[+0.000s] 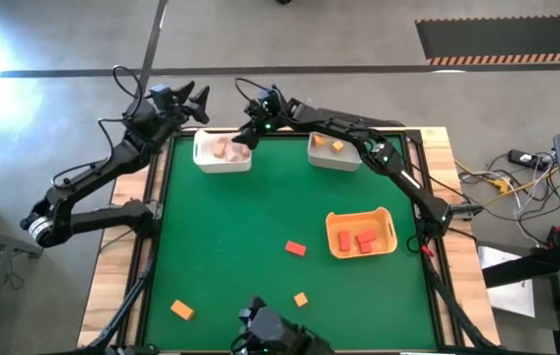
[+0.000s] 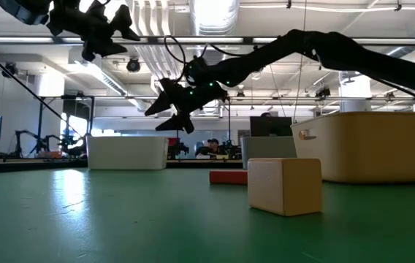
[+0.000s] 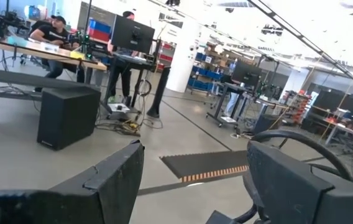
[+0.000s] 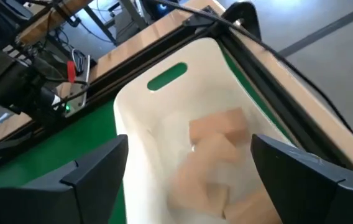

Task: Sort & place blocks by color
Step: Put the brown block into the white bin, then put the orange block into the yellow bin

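High view: the right gripper [image 1: 250, 126] hangs wide open and empty over the far-left white bin [image 1: 208, 159] holding tan blocks [image 1: 227, 150]. The left gripper [image 1: 196, 103], open and empty, waits beyond the table's far-left corner.

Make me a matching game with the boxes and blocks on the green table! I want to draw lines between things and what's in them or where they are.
Things:
1. white bin on the left
2. white bin on the right
3. orange tray
4. red block outside every container

Matches:
A. holds red blocks
B. lies on the bare green mat
C. holds tan blocks, with the right gripper open above it
D. holds two orange blocks

Pairs: 1-C, 2-D, 3-A, 4-B
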### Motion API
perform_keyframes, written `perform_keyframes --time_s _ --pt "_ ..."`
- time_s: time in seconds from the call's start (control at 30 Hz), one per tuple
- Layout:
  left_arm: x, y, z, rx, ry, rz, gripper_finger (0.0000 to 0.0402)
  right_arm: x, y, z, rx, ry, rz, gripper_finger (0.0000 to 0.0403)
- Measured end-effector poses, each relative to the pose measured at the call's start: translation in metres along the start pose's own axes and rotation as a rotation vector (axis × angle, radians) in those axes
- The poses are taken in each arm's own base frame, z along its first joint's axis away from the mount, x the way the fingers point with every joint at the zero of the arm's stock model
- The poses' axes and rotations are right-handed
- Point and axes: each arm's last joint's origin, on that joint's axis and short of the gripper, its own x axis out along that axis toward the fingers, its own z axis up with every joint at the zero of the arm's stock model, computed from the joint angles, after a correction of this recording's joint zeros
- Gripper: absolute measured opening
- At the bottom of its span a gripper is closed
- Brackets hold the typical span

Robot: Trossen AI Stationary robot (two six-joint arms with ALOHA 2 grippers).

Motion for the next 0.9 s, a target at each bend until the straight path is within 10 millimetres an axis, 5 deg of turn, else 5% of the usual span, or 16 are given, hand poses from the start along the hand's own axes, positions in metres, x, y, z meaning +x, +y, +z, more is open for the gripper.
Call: perform_keyframes --time_s 0.2,0.37,0.9 --pt "0.001 -0.001 -0.002 0.005 0.015 -0.025 0.0267 -0.006 0.003 0.005 0.000 -0.004 -0.002 0.0328" --pt "0.003 0.000 -0.007 0.011 0.058 -0.043 0.0267 -0.029 0.015 0.021 0.016 0.011 -0.014 0.0326" --pt "0.003 0.002 -0.027 0.011 0.191 -0.096 0.0267 -0.095 0.077 0.061 -0.153 0.012 -0.052 0.0326"
